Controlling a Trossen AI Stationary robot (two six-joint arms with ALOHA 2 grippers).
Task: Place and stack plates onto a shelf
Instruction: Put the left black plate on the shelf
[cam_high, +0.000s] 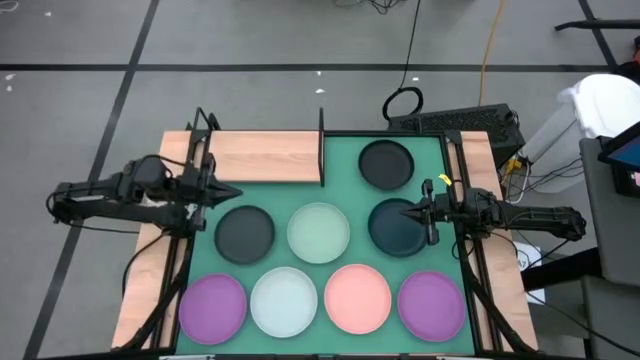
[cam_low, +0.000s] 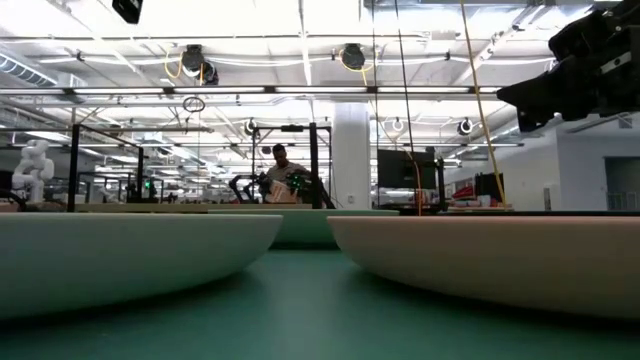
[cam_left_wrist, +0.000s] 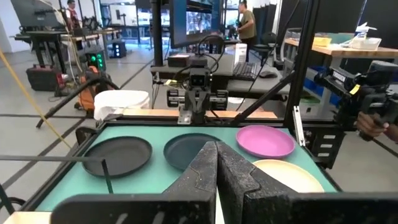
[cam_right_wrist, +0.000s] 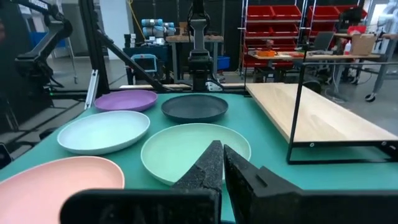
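**Still on the mat: eight plates laid out, shelf board bare**

Here the green mat (cam_high: 430, 160) carries all eight plates. Along the near edge runs a row of four: a purple plate (cam_high: 212, 307), a white-blue plate (cam_high: 284, 301), a pink plate (cam_high: 357, 299) and a second purple plate (cam_high: 431, 304). Behind them sit a black plate (cam_high: 244, 233) and the pale green plate (cam_high: 319, 232), side by side and close but apart. A dark teal plate (cam_high: 395, 228) lies on the right side, and another black plate (cam_high: 386, 164) rests farther back, just beside the shelf's end post.

The shelf (cam_high: 262, 157) is a light wooden board with a thin black frame, standing at the far left corner of the mat. No plate lies on it.

The left gripper (cam_high: 228, 191) hangs at the left edge of the mat, in front of the shelf and just behind the nearer black plate, its fingers (cam_left_wrist: 202, 171) pressed together on nothing. The right gripper (cam_high: 408, 213) hovers over the dark teal plate, its fingers (cam_right_wrist: 208, 163) likewise closed tight and empty. The two arms face each other across the mat.

From table height, the rims of two plates fill the foreground and the mat stretches between them. Beyond the table a person (cam_left_wrist: 245, 23) stands among desks and monitors, and a keyboard (cam_high: 460, 122) lies on the floor behind the mat.
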